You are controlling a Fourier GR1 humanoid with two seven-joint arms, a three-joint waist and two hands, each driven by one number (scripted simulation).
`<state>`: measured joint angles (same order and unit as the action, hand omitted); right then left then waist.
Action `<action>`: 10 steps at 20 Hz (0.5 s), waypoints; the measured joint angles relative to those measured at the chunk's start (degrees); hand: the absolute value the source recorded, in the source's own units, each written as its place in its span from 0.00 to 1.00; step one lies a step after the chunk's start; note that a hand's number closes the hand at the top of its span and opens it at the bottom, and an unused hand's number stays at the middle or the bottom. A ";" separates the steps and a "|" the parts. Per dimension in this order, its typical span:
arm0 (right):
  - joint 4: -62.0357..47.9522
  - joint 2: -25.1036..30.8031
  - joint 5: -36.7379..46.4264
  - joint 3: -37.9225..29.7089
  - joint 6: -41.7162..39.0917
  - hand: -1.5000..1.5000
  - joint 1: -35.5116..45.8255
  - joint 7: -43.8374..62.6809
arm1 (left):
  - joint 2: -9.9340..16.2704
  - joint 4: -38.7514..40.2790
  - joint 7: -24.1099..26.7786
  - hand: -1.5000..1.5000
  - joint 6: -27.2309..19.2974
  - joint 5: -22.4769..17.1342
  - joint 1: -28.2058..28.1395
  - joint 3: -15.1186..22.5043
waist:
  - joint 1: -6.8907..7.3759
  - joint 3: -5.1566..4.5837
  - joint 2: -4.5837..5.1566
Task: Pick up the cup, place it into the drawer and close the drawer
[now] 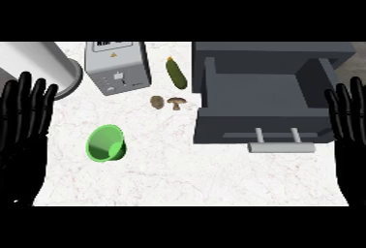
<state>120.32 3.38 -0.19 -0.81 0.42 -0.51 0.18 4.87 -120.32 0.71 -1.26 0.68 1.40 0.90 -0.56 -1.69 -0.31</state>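
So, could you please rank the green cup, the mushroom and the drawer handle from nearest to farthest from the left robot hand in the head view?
From the left robot hand, at the left edge:
1. Green cup, lying left of centre.
2. Mushroom, mid-counter, beside a potato.
3. Drawer handle, on the open drawer's front, at the right.

Glossy green cup, marbled counter
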 measured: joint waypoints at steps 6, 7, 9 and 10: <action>-1.00 0.52 0.57 1.44 -1.31 0.00 0.70 -0.16 | -3.35 2.80 -0.97 0.00 -13.06 11.59 1.40 -0.18 | 0.37 1.38 0.34; -0.84 0.29 -0.25 2.25 -1.90 0.00 0.62 0.61 | -3.67 3.71 -1.62 0.00 -16.92 11.55 1.67 0.19 | 0.22 1.44 0.38; -1.13 0.53 -2.22 2.52 -3.20 0.00 0.92 1.98 | -4.12 5.57 -2.24 0.00 -23.61 11.17 1.96 1.58 | 0.15 1.52 0.40; -1.88 0.42 -2.59 2.76 -3.41 0.00 1.67 2.37 | -4.28 6.78 -2.41 0.00 -27.07 11.47 2.38 3.13 | 0.17 1.56 0.42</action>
<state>118.44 3.80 -2.79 1.95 -2.99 1.16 2.55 0.59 -113.54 -1.70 -28.33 12.15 3.78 4.03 -0.39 -0.13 0.11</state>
